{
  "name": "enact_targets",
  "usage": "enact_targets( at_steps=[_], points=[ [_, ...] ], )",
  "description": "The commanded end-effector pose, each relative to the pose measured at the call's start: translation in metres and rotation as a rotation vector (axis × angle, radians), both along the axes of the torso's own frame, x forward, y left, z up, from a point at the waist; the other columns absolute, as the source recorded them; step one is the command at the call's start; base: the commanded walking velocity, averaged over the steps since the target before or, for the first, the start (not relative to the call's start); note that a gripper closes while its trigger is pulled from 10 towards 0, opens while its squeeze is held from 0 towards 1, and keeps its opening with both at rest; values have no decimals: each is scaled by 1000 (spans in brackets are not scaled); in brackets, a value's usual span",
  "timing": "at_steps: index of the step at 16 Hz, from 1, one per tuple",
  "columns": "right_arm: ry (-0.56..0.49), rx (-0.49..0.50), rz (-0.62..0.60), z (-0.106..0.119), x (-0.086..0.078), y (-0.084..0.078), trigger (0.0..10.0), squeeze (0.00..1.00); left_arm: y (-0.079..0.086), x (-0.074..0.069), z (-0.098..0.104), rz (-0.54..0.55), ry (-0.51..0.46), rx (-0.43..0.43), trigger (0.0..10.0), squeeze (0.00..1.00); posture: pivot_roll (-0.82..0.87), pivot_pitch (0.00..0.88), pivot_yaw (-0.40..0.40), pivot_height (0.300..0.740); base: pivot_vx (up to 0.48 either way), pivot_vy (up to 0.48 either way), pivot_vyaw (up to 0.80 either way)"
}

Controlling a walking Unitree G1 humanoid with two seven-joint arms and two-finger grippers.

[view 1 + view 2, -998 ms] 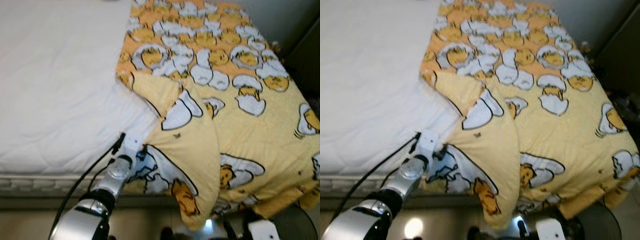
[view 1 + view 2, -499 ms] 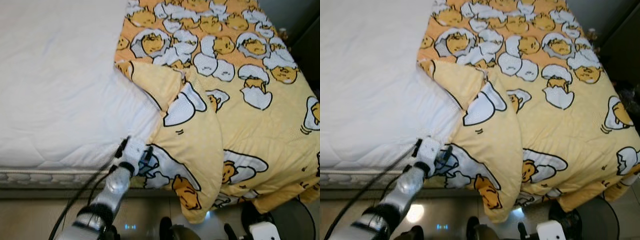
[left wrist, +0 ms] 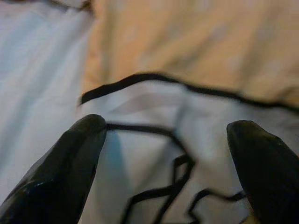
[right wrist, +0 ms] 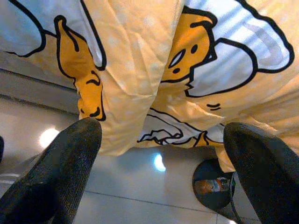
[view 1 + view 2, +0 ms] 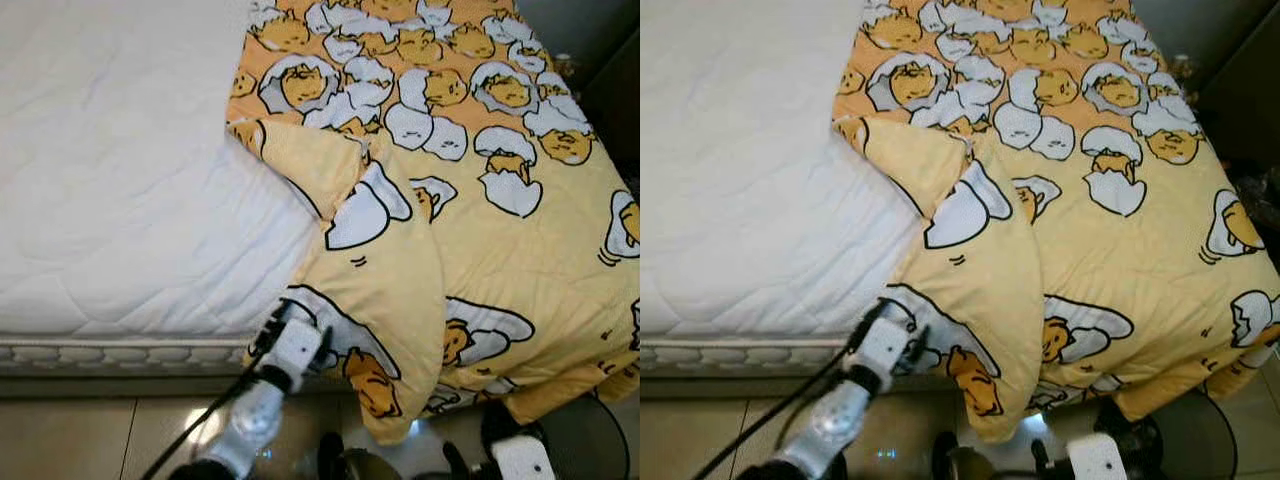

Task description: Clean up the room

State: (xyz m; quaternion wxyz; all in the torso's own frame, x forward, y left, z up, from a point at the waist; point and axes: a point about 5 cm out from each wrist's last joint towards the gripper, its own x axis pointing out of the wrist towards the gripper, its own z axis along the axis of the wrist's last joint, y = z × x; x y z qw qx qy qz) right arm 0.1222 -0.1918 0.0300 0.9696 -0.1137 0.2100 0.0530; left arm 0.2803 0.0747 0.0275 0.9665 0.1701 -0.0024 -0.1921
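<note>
Left gripper (image 3: 163, 135) sits low at the near edge of the yellow blanket (image 5: 480, 240), where the blanket's folded corner hangs over the side of the mattress (image 5: 120, 180). Its two black fingers (image 3: 60, 168) stand wide apart, with white, black-outlined cartoon print of the blanket between them; whether the tips touch the cloth cannot be told. Seen from the head, the silver left arm (image 5: 255, 415) reaches up from below to that same hanging corner, a black cable running along it.

Right gripper (image 4: 161, 140) hangs lower, in front of the blanket's drooping edge, its fingers (image 4: 56, 177) also spread wide and closed on nothing; above them show the blanket's underside folds with orange and white egg characters, and below them the glossy tiled floor (image 4: 140, 186) with light reflections.

Relative to the mattress, the blanket covers the robot's right-hand part of the bed, printed all over with egg-and-yolk figures. Its inner edge is turned back into a triangular flap (image 5: 345, 200) that lies on the bare white quilted mattress top. The blanket's near edge spills past the mattress side toward the floor
</note>
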Motion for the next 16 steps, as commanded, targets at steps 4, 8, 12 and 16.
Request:
enact_targets(
  at_steps=[4,8,12,16],
  points=[
    [32,31,-68,1,0,-4,10000,0,11,13,-5,165,106,-14,10000,0,-143,304,-158,740,0,0,0],
    [40,11,-49,0,-6,-6,10000,0,19,24,18,172,-67,29,10000,0,-151,306,-154,740,0,0,0],
    [74,39,-51,-4,-5,-2,10000,0,-5,10,10,23,-6,-34,10000,0,-130,317,-154,740,0,0,0],
    [63,38,-45,-2,-2,-1,10000,0,6,23,16,156,-8,-41,10000,0,-142,311,-156,740,0,0,0]
  ],
)
